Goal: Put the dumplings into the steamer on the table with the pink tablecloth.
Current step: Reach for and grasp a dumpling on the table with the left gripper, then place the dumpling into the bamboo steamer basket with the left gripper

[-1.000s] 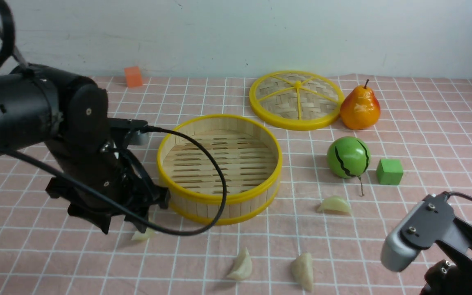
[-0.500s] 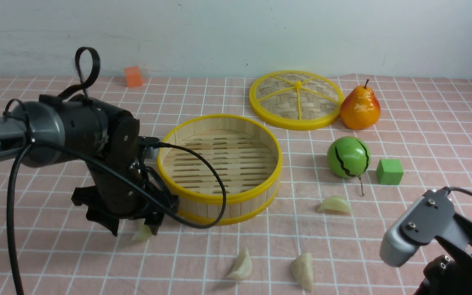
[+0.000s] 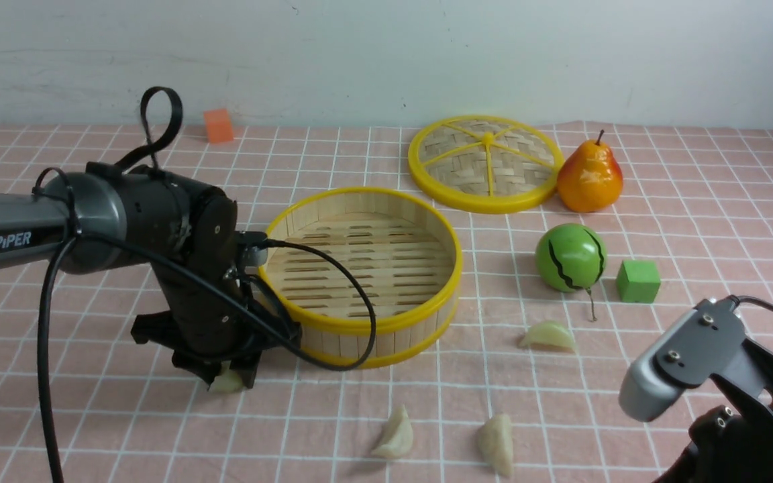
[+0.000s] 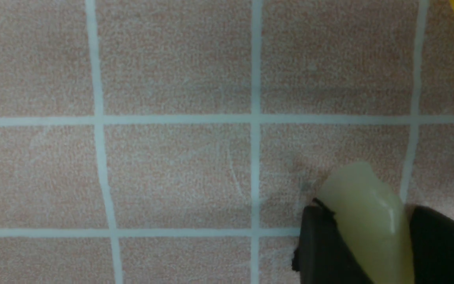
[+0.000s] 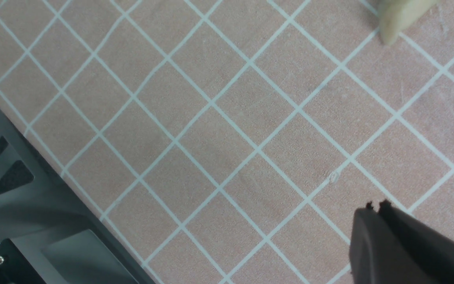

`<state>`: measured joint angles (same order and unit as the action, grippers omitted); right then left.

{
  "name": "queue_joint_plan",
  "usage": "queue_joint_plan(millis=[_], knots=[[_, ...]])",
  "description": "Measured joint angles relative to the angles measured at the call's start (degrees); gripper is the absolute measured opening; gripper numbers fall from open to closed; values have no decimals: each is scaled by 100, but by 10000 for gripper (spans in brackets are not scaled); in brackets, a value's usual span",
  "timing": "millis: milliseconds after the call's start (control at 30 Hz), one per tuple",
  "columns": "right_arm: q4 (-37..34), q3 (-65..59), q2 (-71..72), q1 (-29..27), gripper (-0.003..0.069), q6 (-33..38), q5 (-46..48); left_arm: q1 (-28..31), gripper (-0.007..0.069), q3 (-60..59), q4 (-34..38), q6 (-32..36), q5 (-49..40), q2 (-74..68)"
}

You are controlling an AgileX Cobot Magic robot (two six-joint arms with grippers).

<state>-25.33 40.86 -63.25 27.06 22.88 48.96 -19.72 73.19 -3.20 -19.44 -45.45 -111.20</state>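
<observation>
My left gripper (image 3: 225,380) is down on the pink tablecloth (image 3: 91,429) just left of the steamer (image 3: 359,329), and it is shut on a pale dumpling (image 3: 228,382). In the left wrist view both black fingers (image 4: 321,244) press the sides of that dumpling (image 4: 363,189), which rests on the cloth. Three more dumplings lie loose in front of the steamer: one (image 3: 394,435), another (image 3: 497,443), and a third (image 3: 549,335) near the green ball. The steamer's slatted floor is bare. My right gripper (image 5: 376,205) hovers shut and empty over the cloth at the front right, with a dumpling (image 5: 400,12) at that view's edge.
The woven yellow-rimmed lid (image 3: 485,163) lies behind the steamer. A pear (image 3: 590,178), a green striped ball (image 3: 570,257) and a green cube (image 3: 638,281) stand to the right. An orange cube (image 3: 218,125) sits by the back wall. The left arm's cable (image 3: 353,295) loops over the steamer.
My left arm came down and right to the dumpling beside the steamer, and its jaws went from wide open to closed on it. The right arm barely shifted.
</observation>
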Motion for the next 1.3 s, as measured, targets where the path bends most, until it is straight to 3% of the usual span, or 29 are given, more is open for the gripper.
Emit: queue_joint_plan(millis=[133,300,533,1100,1233,1300], knots=[[0,0,0,0,22,0,-5,0,259,354,152,198,-447,279],[0,0,0,0,24,0,-17,-86,258,1235,900,637,-588,737],[-5,0,-4,0,29,0,21,-689,258,2276,1681,821,-90,413],[-93,0,-4,0,31,0,1169,-738,256,3471,1238,501,651,-1775],[-93,0,-4,0,31,0,1169,-738,332,3491,1171,501,615,-1816],[-93,0,-4,0,31,0,1148,-738,433,3726,1148,501,257,-1816]])
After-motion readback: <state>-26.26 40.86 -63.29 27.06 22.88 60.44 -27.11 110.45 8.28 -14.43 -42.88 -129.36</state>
